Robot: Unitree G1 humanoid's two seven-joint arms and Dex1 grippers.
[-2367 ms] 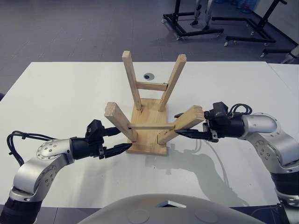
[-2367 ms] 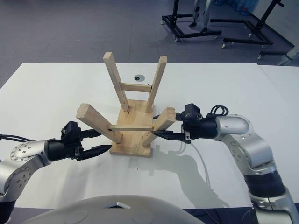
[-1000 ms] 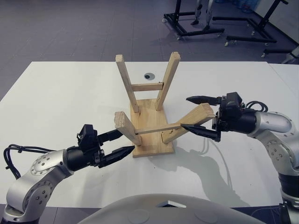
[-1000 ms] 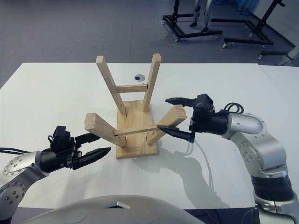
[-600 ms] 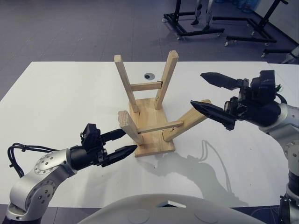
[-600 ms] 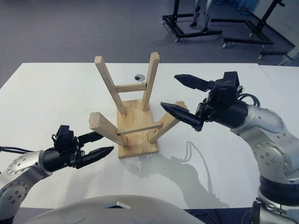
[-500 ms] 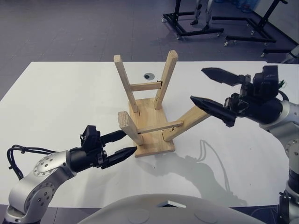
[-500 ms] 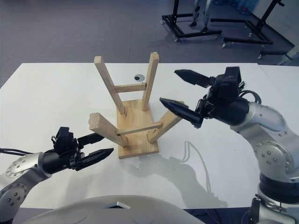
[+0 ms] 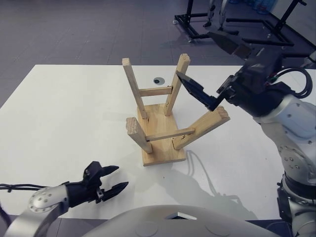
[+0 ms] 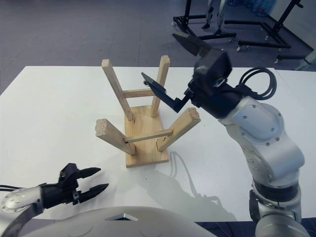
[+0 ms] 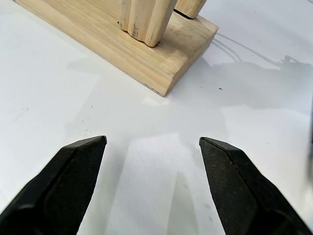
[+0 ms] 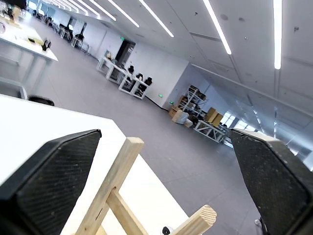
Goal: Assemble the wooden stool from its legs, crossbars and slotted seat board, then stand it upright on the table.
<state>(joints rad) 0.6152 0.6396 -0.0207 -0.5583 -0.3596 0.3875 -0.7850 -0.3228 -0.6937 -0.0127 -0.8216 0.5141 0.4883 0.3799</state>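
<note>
Partly behind right tool [image 10: 158, 55] — stool leg [image 10: 155, 106]

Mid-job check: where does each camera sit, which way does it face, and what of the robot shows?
Eye views: on the head, looking forward-down at the upturned stool on the table; both arms show.
Left wrist view: low, facing the seat board corner past the open left gripper.
Right wrist view: high, facing leg tops and room past the open right gripper.
All share the stool.
</note>
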